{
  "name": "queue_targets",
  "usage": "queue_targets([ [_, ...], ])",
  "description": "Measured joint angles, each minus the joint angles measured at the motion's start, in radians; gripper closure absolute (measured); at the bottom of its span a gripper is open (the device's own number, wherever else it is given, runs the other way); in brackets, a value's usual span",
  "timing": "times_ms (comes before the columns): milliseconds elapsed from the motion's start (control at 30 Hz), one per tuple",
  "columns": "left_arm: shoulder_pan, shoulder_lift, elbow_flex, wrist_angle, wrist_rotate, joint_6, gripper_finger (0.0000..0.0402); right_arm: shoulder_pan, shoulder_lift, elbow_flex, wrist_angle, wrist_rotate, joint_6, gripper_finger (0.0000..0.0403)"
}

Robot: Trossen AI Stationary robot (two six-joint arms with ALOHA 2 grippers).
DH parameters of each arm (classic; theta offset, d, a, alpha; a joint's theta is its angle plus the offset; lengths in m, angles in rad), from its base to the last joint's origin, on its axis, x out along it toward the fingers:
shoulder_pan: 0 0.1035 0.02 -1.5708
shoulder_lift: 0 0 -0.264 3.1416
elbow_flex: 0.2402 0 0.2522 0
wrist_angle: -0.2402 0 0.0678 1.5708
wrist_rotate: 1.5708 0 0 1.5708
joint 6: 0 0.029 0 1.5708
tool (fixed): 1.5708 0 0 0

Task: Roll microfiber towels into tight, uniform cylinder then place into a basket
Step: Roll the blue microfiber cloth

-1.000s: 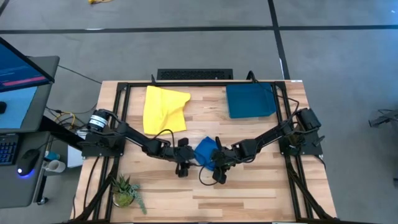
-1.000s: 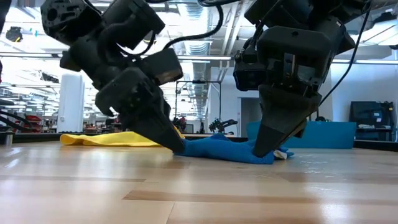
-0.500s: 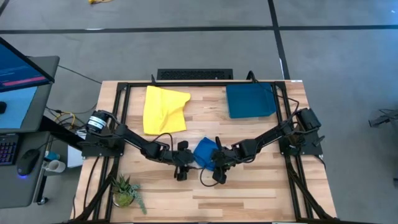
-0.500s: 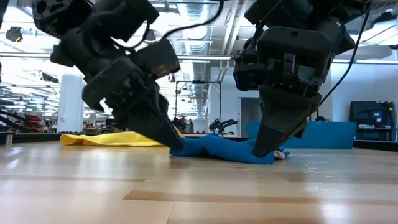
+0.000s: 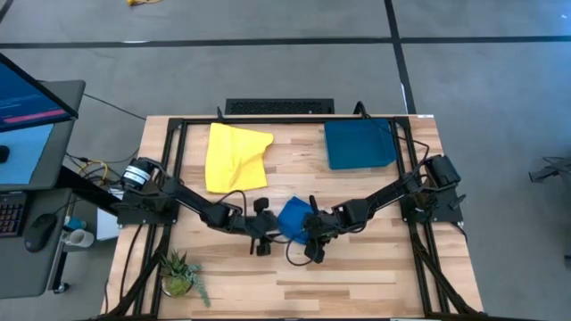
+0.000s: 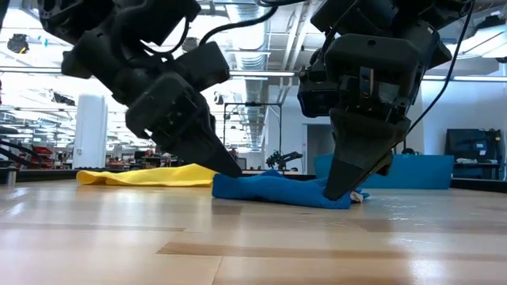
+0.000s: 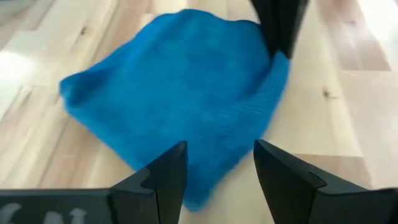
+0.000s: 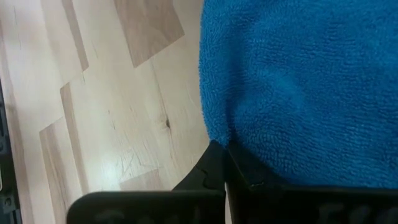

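The yellow towel [image 5: 235,157] lies flat and unrolled at the table's far left. Mid-table, the left gripper [image 5: 264,234], fingers spread, hovers beside the crumpled blue towel [image 5: 293,217]. The right gripper [image 5: 311,239], fingers pressed together, pins its edge. The basket [image 5: 359,144] at far right holds nothing; neither towel is rolled.

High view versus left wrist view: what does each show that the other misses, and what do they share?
Only the high view shows the yellow towel lying flat, the teal basket with nothing in it, a potted plant, and both arms converging at mid-table. Only the left wrist view shows the left gripper open, fingers apart with the towel's near edge between them, not gripped. Both show the blue towel crumpled, unrolled, and the right gripper shut on its far edge.
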Motion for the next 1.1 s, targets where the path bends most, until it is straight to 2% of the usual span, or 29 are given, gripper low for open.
queue_targets([
  [400,0.047,0.008,0.0,-0.048,-0.03,0.001,0.0223,0.0,0.0,0.0,0.001,0.0,-0.002,0.0391],
  [600,0.073,0.008,0.001,-0.054,-0.055,-0.07,0.0223,0.0,0.0,-0.001,0.002,0.0,-0.003,0.0391],
  [700,0.085,0.008,0.001,-0.097,-0.053,-0.154,0.0223,0.0,0.0,-0.001,0.004,0.007,-0.005,0.0388],
  [933,0.099,0.008,0.002,-0.129,-0.054,-0.22,0.0223,0.011,0.001,-0.002,0.003,0.09,-0.012,0.0339],
  [1100,0.099,0.008,0.002,-0.132,-0.053,-0.234,0.0224,0.014,0.001,-0.001,0.006,0.086,-0.013,0.0301],
])
